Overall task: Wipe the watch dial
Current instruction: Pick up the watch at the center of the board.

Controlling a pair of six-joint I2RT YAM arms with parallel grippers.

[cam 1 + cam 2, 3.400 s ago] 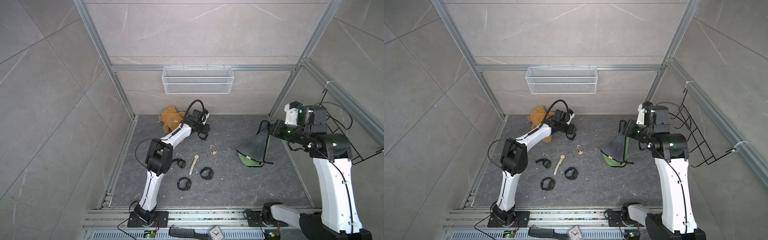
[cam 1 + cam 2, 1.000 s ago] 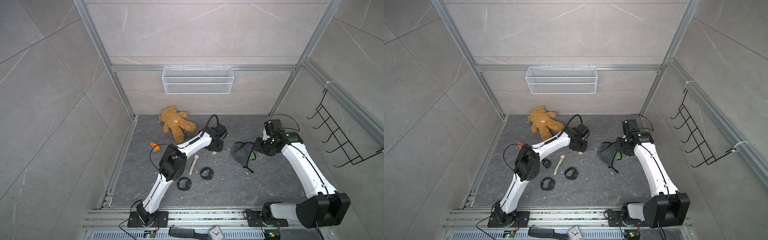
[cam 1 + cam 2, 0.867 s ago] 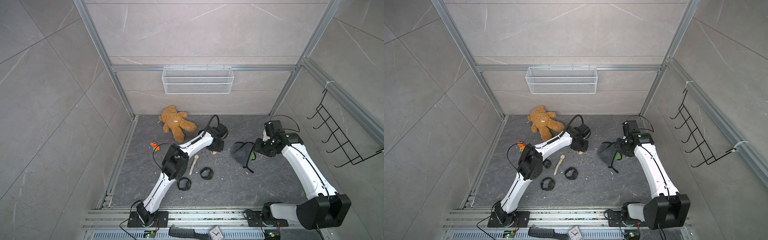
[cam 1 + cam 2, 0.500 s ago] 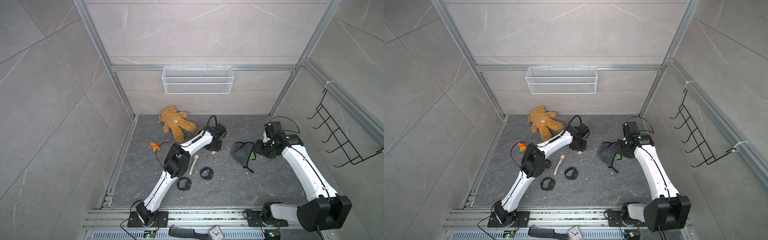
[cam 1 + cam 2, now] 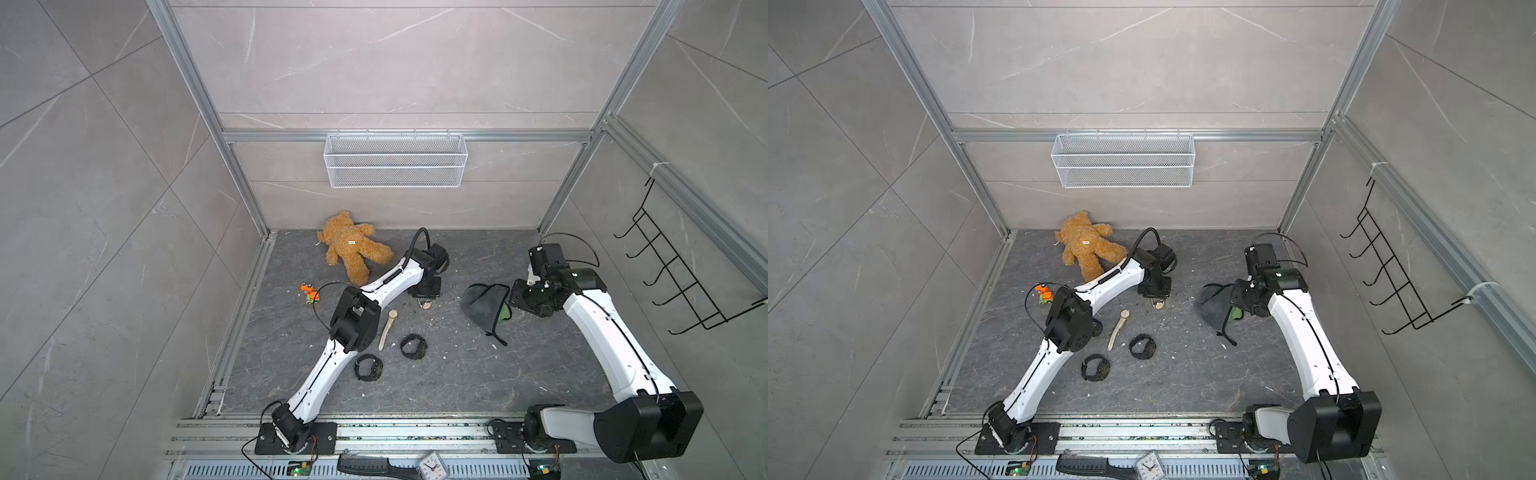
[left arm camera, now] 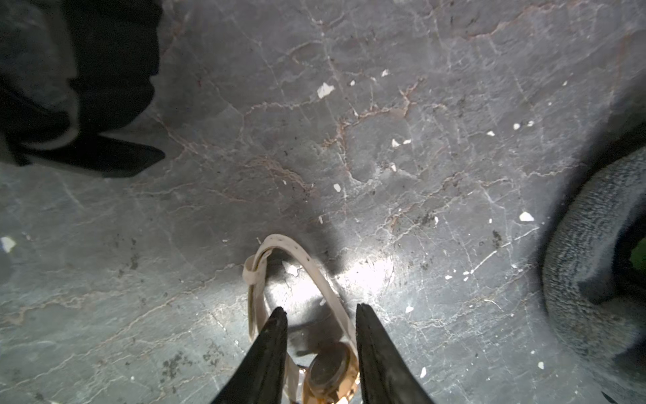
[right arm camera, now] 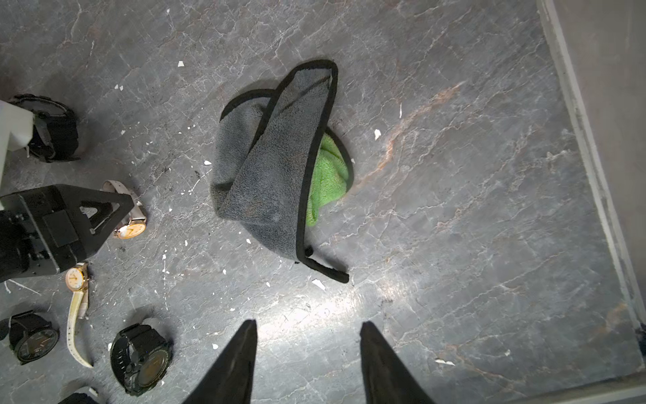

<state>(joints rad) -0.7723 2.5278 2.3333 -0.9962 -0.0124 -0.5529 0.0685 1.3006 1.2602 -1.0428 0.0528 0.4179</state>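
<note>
Front rail: a black comb [image 5: 374,465] and a small clock [image 5: 432,467] are noted.

On the counter [image 5: 457,382], two black watches [image 5: 368,367] [image 5: 414,346] are seen near the left arm's elbow, with a flat pale-strapped watch [image 5: 387,328] just beyond them.

Farther back, the left pincer [image 6: 320,311] is lowered to the counter. Its jaws are narrowly parted and set astride the gold-cased watch [image 6: 330,372], whose beige strap loops out past the fingertips. The dial lies between the jaws. One finger is seen against the case; whether the watch is actually clamped cannot be told.

To the right, well apart from that watch, a grey and green cloth [image 5: 482,305] lies crumpled on the counter. The right pincer [image 7: 308,323] is held just beside it, jaws half open, nothing between them.

Far side: an orange toy [image 5: 309,292], a teddy bear [image 5: 351,247] by the back wall, and a wire basket [image 5: 395,166] mounted above.
</note>
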